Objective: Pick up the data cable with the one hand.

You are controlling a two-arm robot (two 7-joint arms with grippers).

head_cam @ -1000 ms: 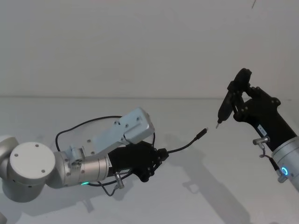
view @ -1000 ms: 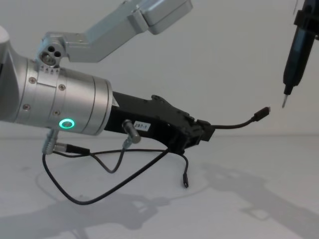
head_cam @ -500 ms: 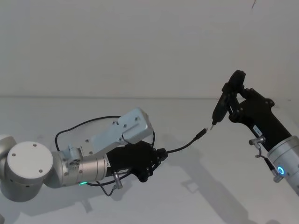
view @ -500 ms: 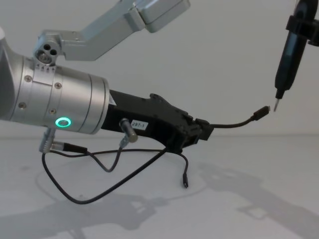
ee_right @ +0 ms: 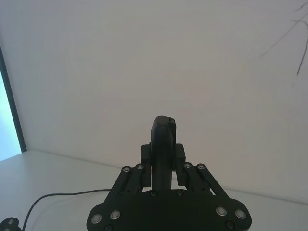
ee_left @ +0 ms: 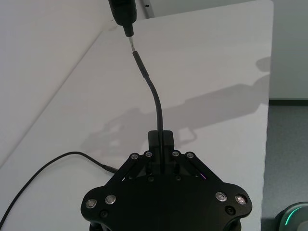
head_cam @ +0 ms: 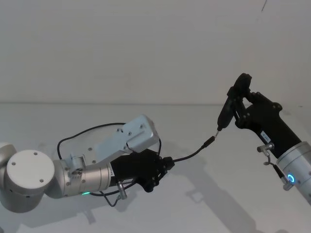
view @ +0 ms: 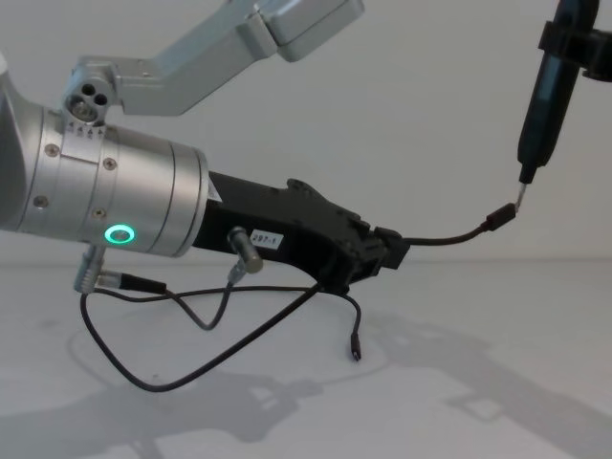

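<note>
My left gripper (head_cam: 165, 162) (view: 387, 253) (ee_left: 160, 139) is shut on the data cable (head_cam: 192, 154) (view: 449, 239) (ee_left: 155, 96), a thin black cord. It holds the cord a short way behind one plug (head_cam: 210, 141) (view: 499, 216), and that end sticks out to the right, off the table. The rest of the cord loops back under the left arm, and its other plug (view: 355, 352) lies on the table. My right gripper (head_cam: 241, 109) (ee_right: 163, 159) is shut on a slim black pen-like tool (head_cam: 227, 109) (view: 545, 86) (ee_left: 122, 9). The tool's metal tip meets the raised plug.
The white table (head_cam: 218, 194) lies under both arms, with a pale wall behind it. Its edge (ee_left: 269, 72) drops to a grey floor. The left arm's grey link (head_cam: 136, 133) hangs over the cable loop (head_cam: 87, 128).
The right gripper has carried the pen-like tool left and down, and its tip has closed the gap to the cable's raised plug. The left gripper has held the cable nearly still.
</note>
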